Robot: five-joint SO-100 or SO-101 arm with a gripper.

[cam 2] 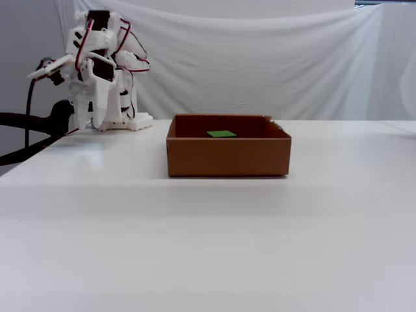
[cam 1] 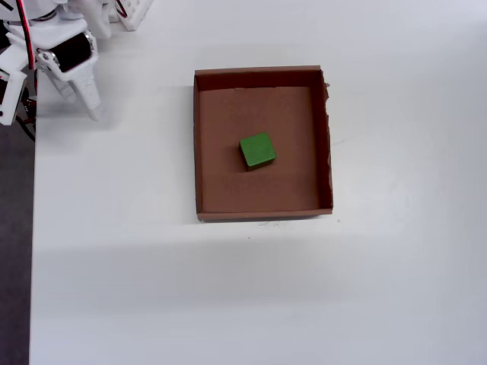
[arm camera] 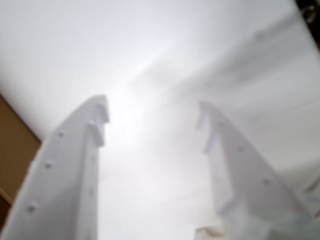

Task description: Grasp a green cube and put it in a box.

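The white fingers [arm camera: 152,117] stand spread wide and empty, folded back at the far left of the white bench [cam 2: 208,234] before a draped white sheet [cam 2: 260,58], well apart from the small bright-green cube [cam 1: 257,150], which lies near the middle of the brown cardboard box [cam 1: 262,215].

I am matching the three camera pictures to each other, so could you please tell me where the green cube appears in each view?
Wrist view: not in it; only the blurred open fingers over white.
Overhead view: the green cube lies inside the box, near its middle.
Fixed view: only its top shows above the box's front wall.
Shared landmark: the brown box, in the overhead and fixed views.
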